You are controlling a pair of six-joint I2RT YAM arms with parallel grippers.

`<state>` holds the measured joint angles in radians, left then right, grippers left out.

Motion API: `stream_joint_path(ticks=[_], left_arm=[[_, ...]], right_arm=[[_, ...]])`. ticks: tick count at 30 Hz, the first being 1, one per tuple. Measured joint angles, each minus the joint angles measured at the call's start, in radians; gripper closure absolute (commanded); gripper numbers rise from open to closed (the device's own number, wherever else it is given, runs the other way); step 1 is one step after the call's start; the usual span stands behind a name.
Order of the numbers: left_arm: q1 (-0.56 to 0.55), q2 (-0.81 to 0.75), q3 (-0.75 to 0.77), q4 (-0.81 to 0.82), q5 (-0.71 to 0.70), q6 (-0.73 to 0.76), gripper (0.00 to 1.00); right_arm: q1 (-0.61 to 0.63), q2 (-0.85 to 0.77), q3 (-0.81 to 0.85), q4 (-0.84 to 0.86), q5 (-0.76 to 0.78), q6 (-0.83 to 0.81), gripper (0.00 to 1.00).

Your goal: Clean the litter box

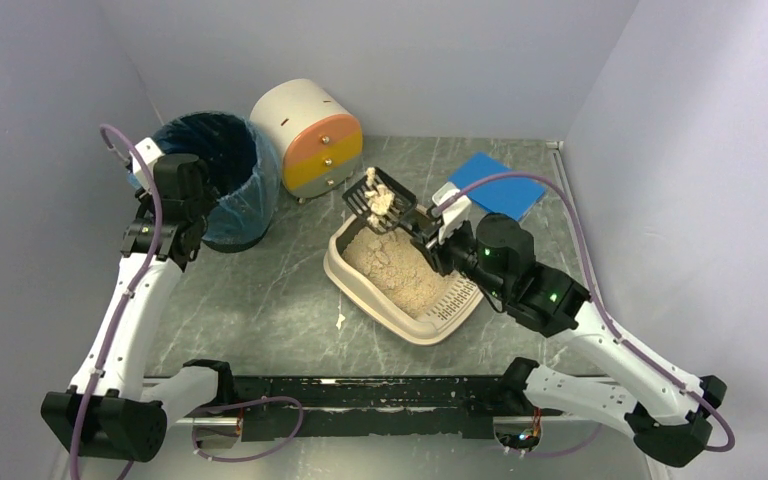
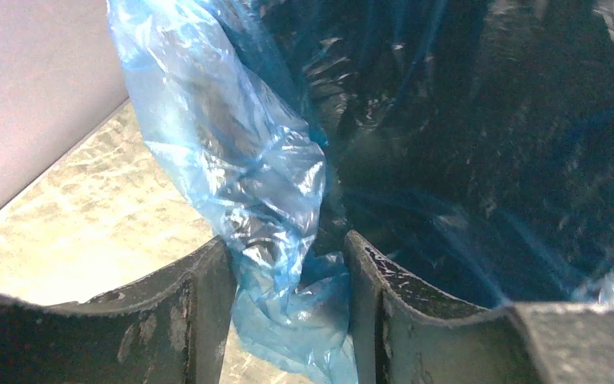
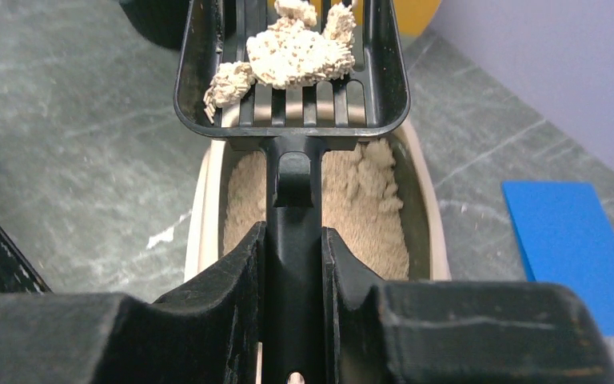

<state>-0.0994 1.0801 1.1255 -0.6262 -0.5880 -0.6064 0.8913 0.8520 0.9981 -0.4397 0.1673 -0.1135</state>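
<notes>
The beige litter box [image 1: 358,298] sits mid-table with tan litter [image 1: 400,270] in it. My right gripper [image 1: 428,236] is shut on the handle of a black slotted scoop [image 1: 378,200], which hangs over the box's far end. In the right wrist view the scoop [image 3: 292,104] carries pale clumps [image 3: 288,52] above the litter box [image 3: 200,216], with the handle clamped between the right gripper [image 3: 294,236] jaws. My left gripper [image 2: 284,248] is at the black bin [image 1: 215,180]. Its jaws are part open around the rim and the blue liner [image 2: 232,144] draped over it.
A white drawer unit [image 1: 310,140] with orange and yellow fronts stands behind the box, next to the bin. A blue flat pad [image 1: 495,185] lies at the back right. A few spilled bits [image 1: 340,320] lie in front of the box. Grey walls close in left and right.
</notes>
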Motion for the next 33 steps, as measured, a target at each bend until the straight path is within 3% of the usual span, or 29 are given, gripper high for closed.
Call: stream_joint_path(ticks=[7, 15, 17, 33], left_arm=[[0.0, -0.021, 0.029, -0.008, 0.067, 0.025, 0.45], [0.0, -0.033, 0.034, -0.021, 0.114, 0.029, 0.18], [0.0, -0.033, 0.041, -0.038, 0.116, 0.017, 0.15], [0.002, 0.04, 0.361, -0.241, -0.129, -0.196, 0.15]], right_arm=[[0.0, 0.141, 0.201, -0.004, -0.026, -0.024, 1.0], [0.001, 0.39, 0.438, -0.001, -0.048, -0.093, 1.0], [0.001, 0.451, 0.491, 0.003, -0.056, -0.106, 1.0], [0.008, 0.811, 0.848, 0.055, -0.135, -0.152, 1.0]])
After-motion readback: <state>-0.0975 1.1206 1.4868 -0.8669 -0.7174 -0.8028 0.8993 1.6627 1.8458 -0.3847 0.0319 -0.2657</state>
